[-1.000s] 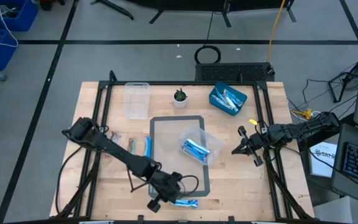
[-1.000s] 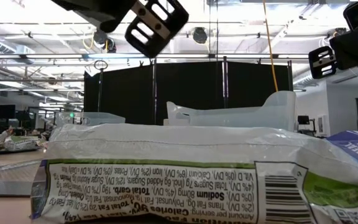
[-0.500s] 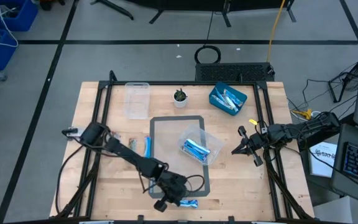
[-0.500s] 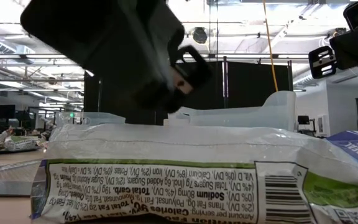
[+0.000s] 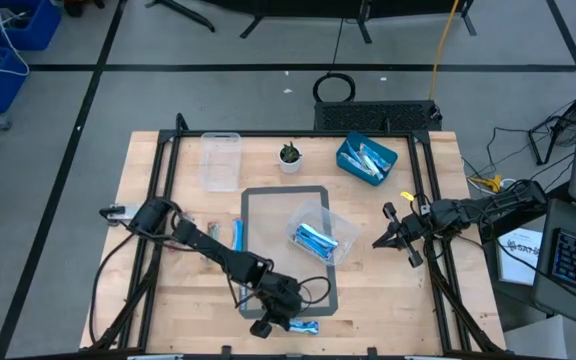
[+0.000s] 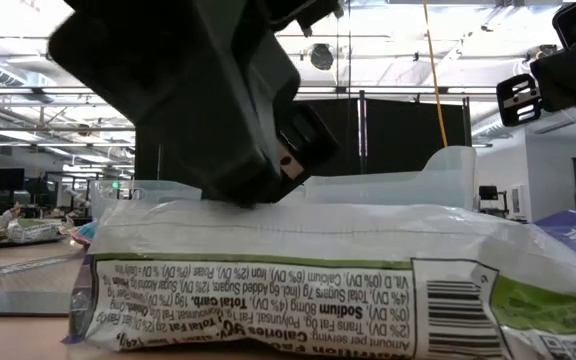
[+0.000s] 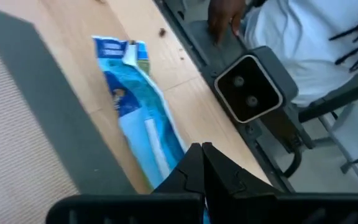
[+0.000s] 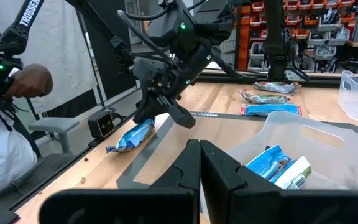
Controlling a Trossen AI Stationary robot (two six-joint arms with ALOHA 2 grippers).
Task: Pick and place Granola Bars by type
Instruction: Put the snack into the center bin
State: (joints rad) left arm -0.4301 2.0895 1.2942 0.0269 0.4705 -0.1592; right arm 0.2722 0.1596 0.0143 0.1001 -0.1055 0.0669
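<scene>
1. Near the front edge of the wooden bench point(image 5: 388, 290), the left gripper point(image 5: 280, 321) presses its jaws, closed to a slit, down on the end of a blue-and-white foil-wrapped granola bar point(image 5: 303, 326) lying flat just beside the grey mat point(image 5: 330, 296); the bar seems to be touched, not gripped.
2. To do the pick well, the jaws would probably need to part, straddle the bar's narrow width and close across its middle, since crinkly foil slips easily.
3. Off to the bench's right side, the right gripper point(image 5: 379, 241) waits with jaws shut and empty, beside a clear plastic tub point(image 8: 303, 134) holding more blue bars.
4. Readable print, upside down in the low view, lists "Sodium", "Total carb." and "Calories", beside a barcode.
</scene>
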